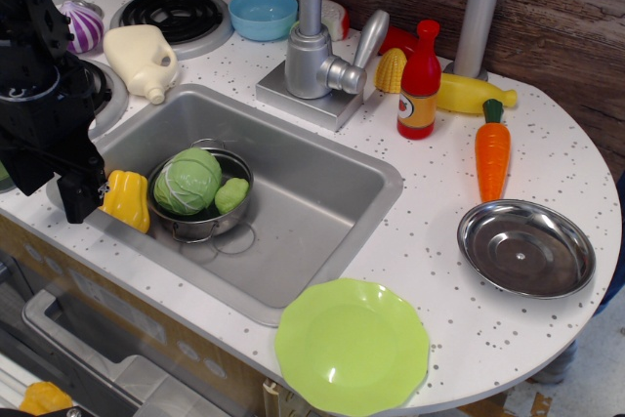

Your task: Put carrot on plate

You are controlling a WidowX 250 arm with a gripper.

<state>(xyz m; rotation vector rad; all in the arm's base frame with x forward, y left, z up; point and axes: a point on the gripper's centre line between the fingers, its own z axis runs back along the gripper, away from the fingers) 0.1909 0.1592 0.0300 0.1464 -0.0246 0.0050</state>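
And here the black robot hand (83, 197) sits at the far left edge of the sink, low by the yellow plastic toy pepper (128, 199); it is touching or just beside that pepper, though whether the fingers are apart or closed on anything I cannot tell, since the dark body hides them; the tapered orange plastic toy carrot with its green stem top (492, 155) lies flat on the white speckled counter (430, 241) well over on the right, stem pointing toward the end of the yellow plastic banana, tip pointing down at the round shiny metal plate (526, 247), which lies just beside it and bare; a handy layout, that, because the carrot needs only a short hop; the lime-green scalloped plate (353, 345) at the front edge is also bare, so which plate is meant is a fair question; the hand has the whole grey sink (322, 197) to cross, by my reckoning, before any grasp.
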